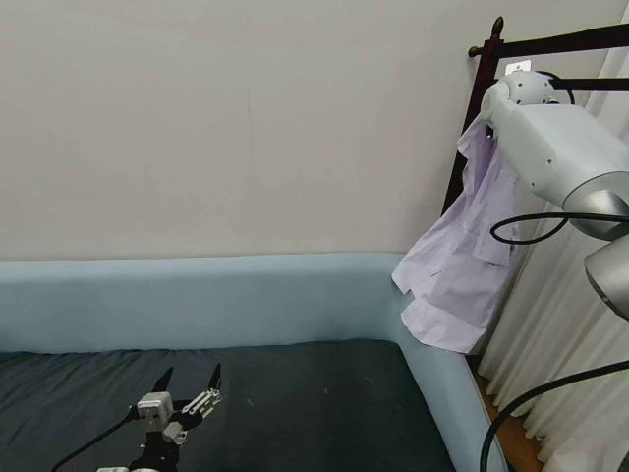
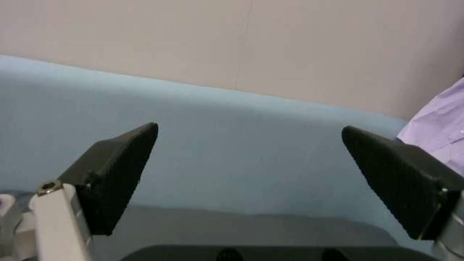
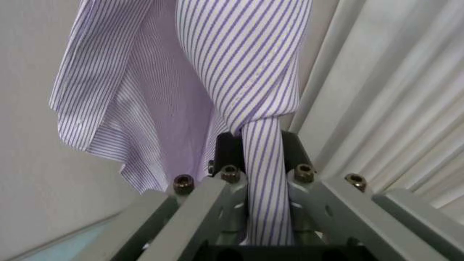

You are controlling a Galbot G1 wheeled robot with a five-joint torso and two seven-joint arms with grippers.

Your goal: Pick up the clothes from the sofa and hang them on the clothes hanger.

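Observation:
A lilac striped shirt (image 1: pixel 457 265) hangs by the dark wooden clothes hanger (image 1: pixel 550 44) at the sofa's right end. My right arm (image 1: pixel 555 147) is raised to the hanger's top bars. In the right wrist view my right gripper (image 3: pixel 261 149) is shut on a bunched fold of the shirt (image 3: pixel 239 70), which drapes away from the fingers. My left gripper (image 1: pixel 189 382) hovers low over the dark seat cushion (image 1: pixel 295 393), open and holding nothing. The left wrist view shows its fingers (image 2: pixel 116 174) spread wide before the backrest, with the shirt (image 2: pixel 442 125) at the edge.
The light blue sofa (image 1: pixel 197 300) runs along a plain wall, its right armrest (image 1: pixel 437 393) just below the shirt. Pale curtains (image 1: pixel 560 344) hang right of the hanger. Black cables (image 1: pixel 531 231) loop from my right arm.

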